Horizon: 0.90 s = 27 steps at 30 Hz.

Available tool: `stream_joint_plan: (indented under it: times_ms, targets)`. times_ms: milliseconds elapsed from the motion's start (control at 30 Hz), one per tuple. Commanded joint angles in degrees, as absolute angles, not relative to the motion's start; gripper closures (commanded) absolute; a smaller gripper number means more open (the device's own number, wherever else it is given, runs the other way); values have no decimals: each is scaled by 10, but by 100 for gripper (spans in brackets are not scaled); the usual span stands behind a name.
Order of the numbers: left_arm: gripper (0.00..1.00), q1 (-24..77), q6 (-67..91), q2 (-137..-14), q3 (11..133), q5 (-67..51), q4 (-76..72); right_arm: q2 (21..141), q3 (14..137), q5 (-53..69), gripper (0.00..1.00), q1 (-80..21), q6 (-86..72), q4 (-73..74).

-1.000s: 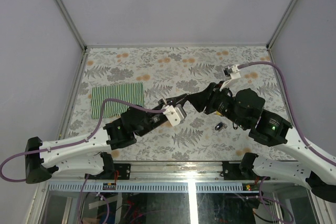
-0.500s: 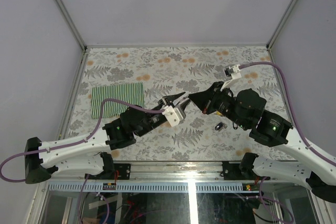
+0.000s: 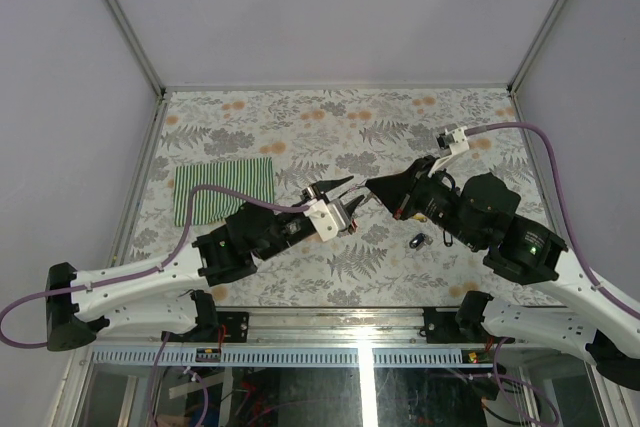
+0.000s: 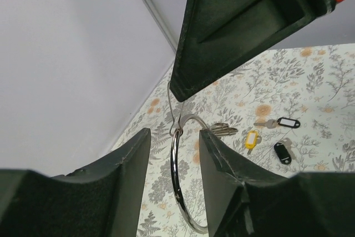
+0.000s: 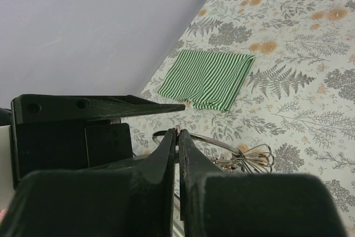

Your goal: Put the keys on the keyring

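The keyring (image 4: 176,176), a silver loop, stands between my left gripper's (image 4: 174,132) spread fingers, its lower end against the right finger. My right gripper (image 4: 175,94) is shut just above it, and a fine wire runs from its tip down to the loop. In the right wrist view the right gripper (image 5: 177,131) pinches at the keyring's arc (image 5: 216,141). Silver keys (image 4: 222,130) hang at the loop's far end. A yellow-tagged key (image 4: 251,139), a black-tagged key (image 4: 285,122) and a black fob (image 4: 283,152) lie on the table. In the top view both grippers meet mid-table, left (image 3: 350,197) and right (image 3: 372,185).
A green striped cloth (image 3: 225,190) lies at the left of the floral table and also shows in the right wrist view (image 5: 208,79). A small black tag (image 3: 420,241) lies under the right arm. Grey walls enclose the table on three sides.
The right arm has hardly moved, and its gripper is still just beside the left one. The left gripper has hardly moved either.
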State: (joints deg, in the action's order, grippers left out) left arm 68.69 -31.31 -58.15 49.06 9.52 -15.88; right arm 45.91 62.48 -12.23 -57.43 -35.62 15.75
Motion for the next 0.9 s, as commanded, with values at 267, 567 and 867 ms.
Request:
stream_joint_plan:
  times_ms: [267, 567, 867]
  targets:
    - [64, 690, -273, -580, 523, 69, -180, 444, 632, -94, 100, -575, -310, 120]
    - [72, 690, -275, -586, 532, 74, -174, 443, 631, -89, 100, -575, -304, 120]
    - [78, 690, -276, -590, 535, 74, -174, 442, 630, -86, 100, -575, -302, 118]
